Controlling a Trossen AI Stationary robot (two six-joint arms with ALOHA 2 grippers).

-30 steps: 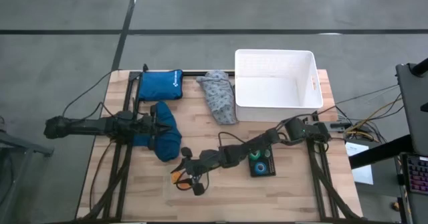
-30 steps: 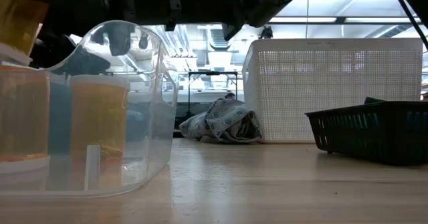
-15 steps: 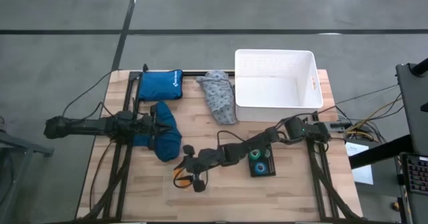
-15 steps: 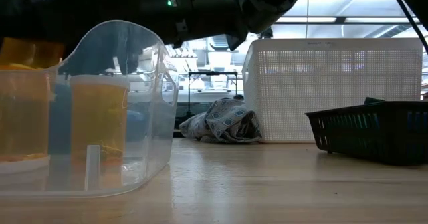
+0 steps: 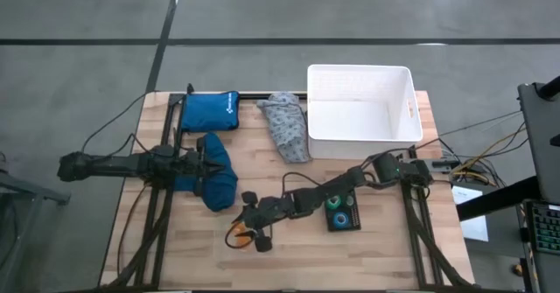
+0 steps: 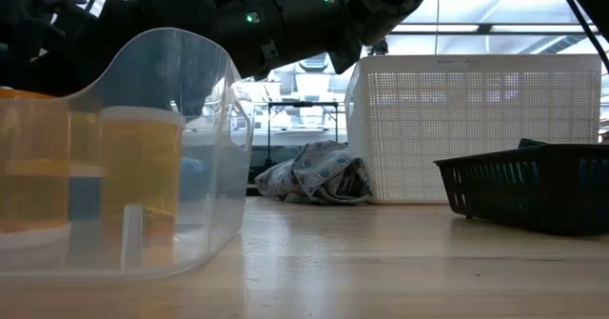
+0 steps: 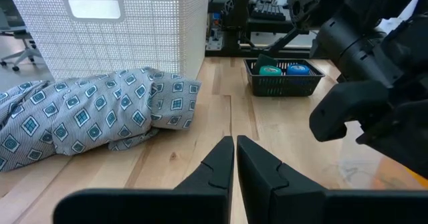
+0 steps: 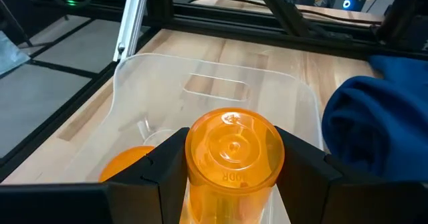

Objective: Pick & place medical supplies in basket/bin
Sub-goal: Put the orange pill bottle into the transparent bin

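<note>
Right gripper (image 8: 231, 174) clamping orange pill bottle (image 8: 233, 149) inside clear bin (image 8: 207, 83), left gripper (image 7: 235, 158) closed.

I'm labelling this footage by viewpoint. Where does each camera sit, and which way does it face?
High view: above the table, looking straight down; both arms show, beside the large white plastic tub.
Low view: at tabletop height, looking across; a dark arm crosses overhead, behind a clear plastic container.
Left wrist view: on the left arm, facing the pale grey patterned cloth; the shut left gripper shows.
Right wrist view: looking into the clear container; the right gripper clamps an orange pill bottle.
All but the right wrist view show the tub.
</note>
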